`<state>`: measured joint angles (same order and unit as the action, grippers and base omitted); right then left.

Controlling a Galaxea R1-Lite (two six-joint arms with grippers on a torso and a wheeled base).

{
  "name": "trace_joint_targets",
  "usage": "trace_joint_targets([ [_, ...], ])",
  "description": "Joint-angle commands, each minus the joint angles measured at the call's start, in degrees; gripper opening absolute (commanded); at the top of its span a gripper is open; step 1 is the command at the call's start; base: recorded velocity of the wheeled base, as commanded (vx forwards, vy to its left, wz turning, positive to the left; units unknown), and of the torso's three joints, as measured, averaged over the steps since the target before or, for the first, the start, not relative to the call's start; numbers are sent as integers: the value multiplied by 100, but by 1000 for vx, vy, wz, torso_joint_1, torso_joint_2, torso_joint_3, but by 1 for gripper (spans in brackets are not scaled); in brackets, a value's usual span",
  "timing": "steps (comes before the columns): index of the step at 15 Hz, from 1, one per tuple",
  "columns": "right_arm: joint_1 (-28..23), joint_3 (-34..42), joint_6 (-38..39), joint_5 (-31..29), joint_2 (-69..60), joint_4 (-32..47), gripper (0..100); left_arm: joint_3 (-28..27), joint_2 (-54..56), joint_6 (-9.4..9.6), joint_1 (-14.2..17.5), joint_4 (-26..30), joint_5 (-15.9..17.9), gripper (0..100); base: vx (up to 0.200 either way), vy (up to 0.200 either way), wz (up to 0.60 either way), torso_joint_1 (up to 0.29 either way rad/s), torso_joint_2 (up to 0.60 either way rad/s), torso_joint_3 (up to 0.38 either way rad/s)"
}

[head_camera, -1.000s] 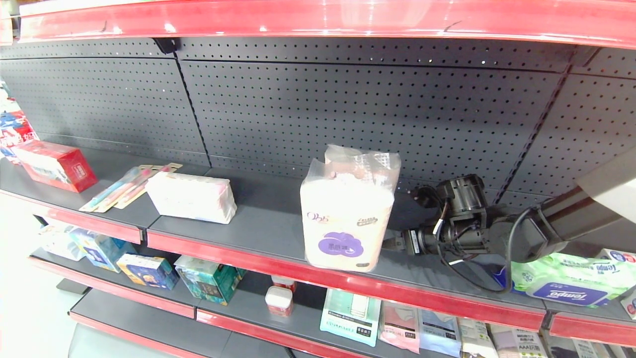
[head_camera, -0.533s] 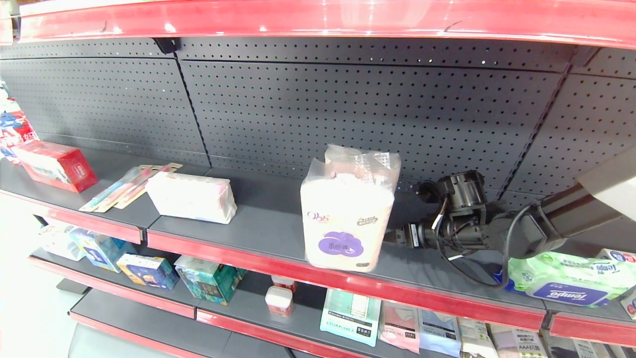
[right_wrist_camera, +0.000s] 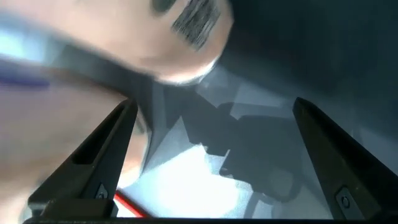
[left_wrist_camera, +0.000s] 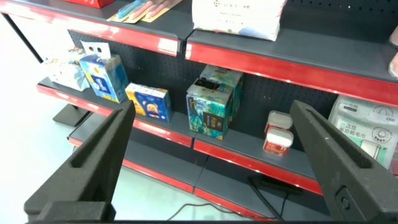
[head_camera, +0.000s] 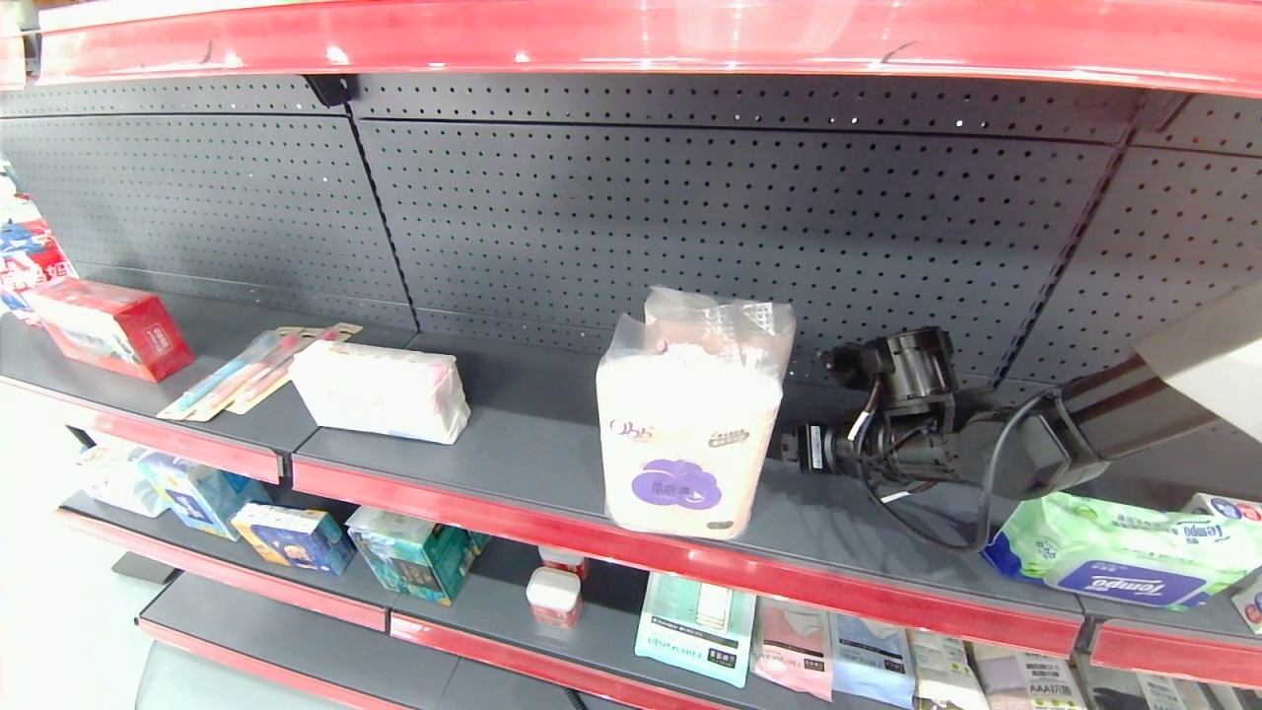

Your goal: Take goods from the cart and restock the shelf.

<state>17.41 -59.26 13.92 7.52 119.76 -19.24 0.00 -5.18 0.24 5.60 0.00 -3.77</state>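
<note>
A tall pack of toilet paper [head_camera: 690,424] in clear plastic with a purple label stands upright on the grey shelf board [head_camera: 532,434], close to its red front edge. My right gripper [head_camera: 787,446] is just to the right of the pack, level with its middle, its tips partly hidden behind it. In the right wrist view the gripper [right_wrist_camera: 208,180] is open, nothing lies between its fingers, and the pack [right_wrist_camera: 124,37] looms blurred beside one finger. My left gripper [left_wrist_camera: 208,168] is open and empty, held low in front of the lower shelves.
On the same shelf lie a white soft tissue pack [head_camera: 380,390], carded toothbrushes [head_camera: 251,370] and a red box [head_camera: 108,330] to the left, and green wet wipes [head_camera: 1124,552] to the right. Boxes [left_wrist_camera: 214,102] and small jars [left_wrist_camera: 278,132] fill the lower shelves.
My right gripper has risen and moved a little farther in beside the toilet paper pack. The pack itself has stayed put.
</note>
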Motion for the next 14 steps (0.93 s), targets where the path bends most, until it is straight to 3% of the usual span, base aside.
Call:
trace_joint_targets([
  [1,8,-33,5,-14,65,-1,100,0,-9,2,3,0,-1,100,0,0,0,0,0,0],
  [9,79,-174,243,-313,65,34,100,0,-9,2,3,0,-1,100,0,0,0,0,0,0],
  [14,96,-385,779,-321,39,658,100,0,-9,2,3,0,-1,100,0,0,0,0,0,0],
])
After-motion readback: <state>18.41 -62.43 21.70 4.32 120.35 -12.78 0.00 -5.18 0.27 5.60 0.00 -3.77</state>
